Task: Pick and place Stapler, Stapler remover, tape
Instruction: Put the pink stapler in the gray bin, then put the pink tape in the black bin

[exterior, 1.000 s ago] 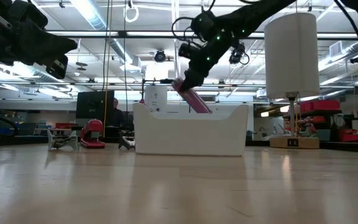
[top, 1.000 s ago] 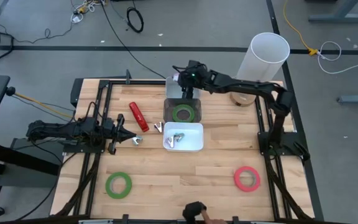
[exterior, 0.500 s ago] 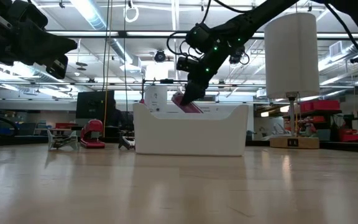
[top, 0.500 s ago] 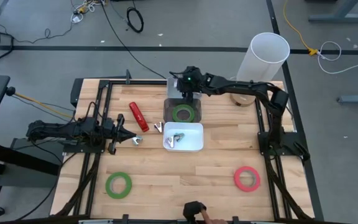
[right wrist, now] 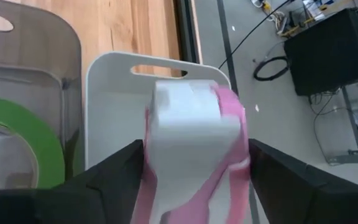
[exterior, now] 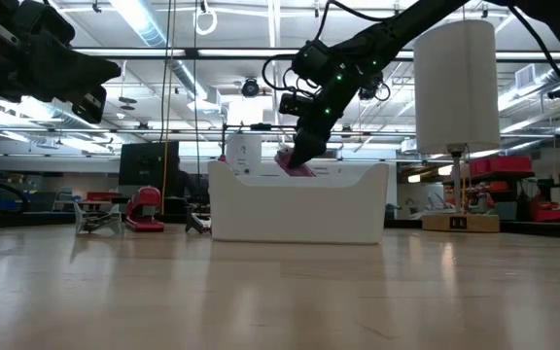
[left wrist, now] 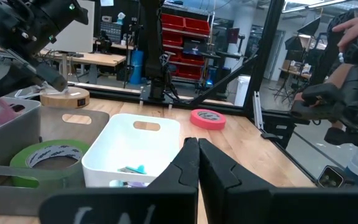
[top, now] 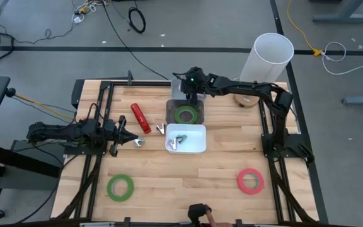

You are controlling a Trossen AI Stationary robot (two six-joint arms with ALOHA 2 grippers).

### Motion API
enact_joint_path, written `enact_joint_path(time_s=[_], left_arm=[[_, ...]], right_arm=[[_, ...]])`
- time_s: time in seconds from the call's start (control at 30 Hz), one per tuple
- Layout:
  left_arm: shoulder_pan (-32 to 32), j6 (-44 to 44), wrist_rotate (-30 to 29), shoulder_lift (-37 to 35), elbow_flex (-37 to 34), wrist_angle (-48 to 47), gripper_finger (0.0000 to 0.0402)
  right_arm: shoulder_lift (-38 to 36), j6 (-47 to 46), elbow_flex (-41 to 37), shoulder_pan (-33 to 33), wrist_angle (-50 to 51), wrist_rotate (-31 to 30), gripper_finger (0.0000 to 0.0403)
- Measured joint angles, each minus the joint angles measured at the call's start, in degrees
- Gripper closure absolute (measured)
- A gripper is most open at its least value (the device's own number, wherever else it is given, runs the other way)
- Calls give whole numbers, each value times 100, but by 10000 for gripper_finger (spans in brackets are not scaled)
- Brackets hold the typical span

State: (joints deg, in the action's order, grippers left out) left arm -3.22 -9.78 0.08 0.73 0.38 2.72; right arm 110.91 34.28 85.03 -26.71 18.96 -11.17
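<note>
**Over the far bins: your right arm's got the pink stapler**

At the far side of the table, your right gripper (top: 192, 90) sits over a white bin (right wrist: 104, 93) at the back of the row. In the right wrist view a pink-and-white stapler (right wrist: 194, 134) sits between the fingers (right wrist: 114, 171), which stand spread on either side of it. I can't tell if they're pinching it or just flanking it. Its long axis runs along the line of the fingers, with the white blocky end pointing away from the wrist, toward the bin's handle slot. From the low view only a pink bit (exterior: 295, 163) shows above the front white bin (exterior: 299, 204), tilted.

Next bin toward you is the clear grey bin (top: 184, 113) with a green tape roll (top: 186, 115) lying flat in it. The front white bin holds two small items; too small for me to name.

Still out on the wood: a red stapler (top: 139, 118), long axis running roughly front to back and slightly angled, a staple remover (top: 161, 129) just left of the bins, another green tape roll (top: 120, 187) near the front left, and a pink tape roll (top: 250, 180) front right.

Your left gripper (top: 134, 142) waits raised at the left, jaws shut with nothing in them, pointed toward the bins.

Labels: nothing readable on the stapler or the bins. The tape rolls in the left wrist view have faint print I can't make out.
</note>
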Motion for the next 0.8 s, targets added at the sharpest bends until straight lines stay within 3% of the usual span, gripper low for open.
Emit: enact_joint_path(time_s=[0.3,0.8], left_arm=[[-2,-1,0,0,2,0,399],[-2,-2,0,0,2,0,399]], right_arm=[[-4,-186,0,-66,135,23,96],[-280,-62,0,-62,313,8,94]])
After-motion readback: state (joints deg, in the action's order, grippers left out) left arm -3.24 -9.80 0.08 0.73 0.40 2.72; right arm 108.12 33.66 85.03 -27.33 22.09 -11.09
